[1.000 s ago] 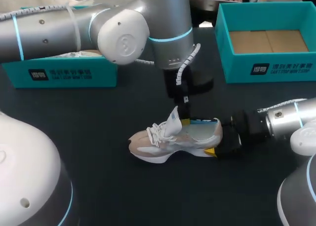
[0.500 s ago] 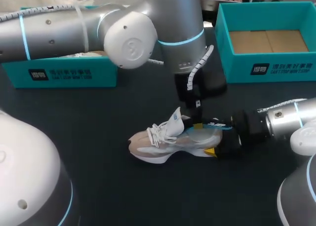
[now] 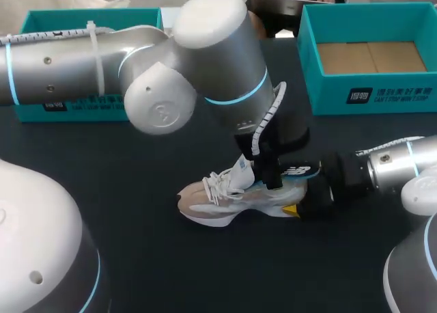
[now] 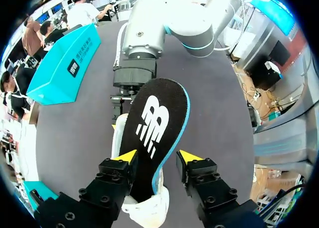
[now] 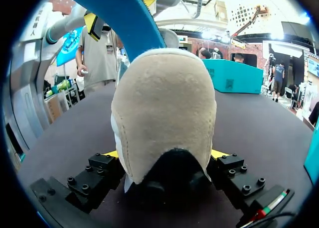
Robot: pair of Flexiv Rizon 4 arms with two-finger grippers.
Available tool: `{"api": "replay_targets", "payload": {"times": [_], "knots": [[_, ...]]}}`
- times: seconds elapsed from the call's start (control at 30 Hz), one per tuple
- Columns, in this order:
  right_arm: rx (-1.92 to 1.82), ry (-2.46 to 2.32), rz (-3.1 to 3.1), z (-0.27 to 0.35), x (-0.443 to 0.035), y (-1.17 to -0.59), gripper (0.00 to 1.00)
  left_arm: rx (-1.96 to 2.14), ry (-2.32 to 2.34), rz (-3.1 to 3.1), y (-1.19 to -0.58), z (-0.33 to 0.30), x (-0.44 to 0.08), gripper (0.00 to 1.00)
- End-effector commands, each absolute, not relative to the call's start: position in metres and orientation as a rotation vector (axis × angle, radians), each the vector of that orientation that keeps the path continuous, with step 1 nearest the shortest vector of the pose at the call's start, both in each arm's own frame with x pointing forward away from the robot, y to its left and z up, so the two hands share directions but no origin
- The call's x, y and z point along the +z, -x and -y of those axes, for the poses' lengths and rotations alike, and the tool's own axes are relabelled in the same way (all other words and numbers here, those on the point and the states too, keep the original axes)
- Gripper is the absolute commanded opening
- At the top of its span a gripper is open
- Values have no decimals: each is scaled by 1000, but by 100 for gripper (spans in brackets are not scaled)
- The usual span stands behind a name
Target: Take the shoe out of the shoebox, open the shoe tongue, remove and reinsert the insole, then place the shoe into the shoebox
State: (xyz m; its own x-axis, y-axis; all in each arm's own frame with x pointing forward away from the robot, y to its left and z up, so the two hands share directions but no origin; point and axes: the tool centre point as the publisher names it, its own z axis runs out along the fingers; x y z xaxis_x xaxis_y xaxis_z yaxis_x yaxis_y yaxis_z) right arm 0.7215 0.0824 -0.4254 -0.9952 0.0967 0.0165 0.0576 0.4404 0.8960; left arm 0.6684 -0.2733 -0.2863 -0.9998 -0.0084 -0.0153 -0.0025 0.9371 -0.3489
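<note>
At table [image 3: 171, 149] centre, the shoe [image 3: 229, 198] stands on its sole, heel toward three o'clock. The left wrist view shows the left gripper [image 4: 157, 157] pinching the black insole [image 4: 154, 123] above the shoe. The right gripper [image 5: 165, 156] clamps the heel from both sides. At two o'clock, the shoebox [image 3: 369, 98] shows its cardboard floor.

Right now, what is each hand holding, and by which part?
Left hand pinches the insole by its side edges, mid-length; right hand clamps the shoe at the heel.
</note>
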Motion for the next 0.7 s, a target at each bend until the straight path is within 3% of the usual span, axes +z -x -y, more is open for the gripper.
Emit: {"api": "replay_targets", "payload": {"times": [0.03,0.6,0.63,0.7], "knots": [[1632,-143,-2638,-85,-429,-723,0,-700,-21,-2972,-661,266,-292,47],[1632,-143,-2638,-85,-429,-723,0,-889,-207,-2645,-673,282,-296,39],[1632,-143,-2638,-85,-429,-723,0,-887,-206,-2628,-675,282,-297,35],[1632,-143,-2638,-85,-429,-723,0,-872,-202,-2614,-678,283,-300,0]]}}
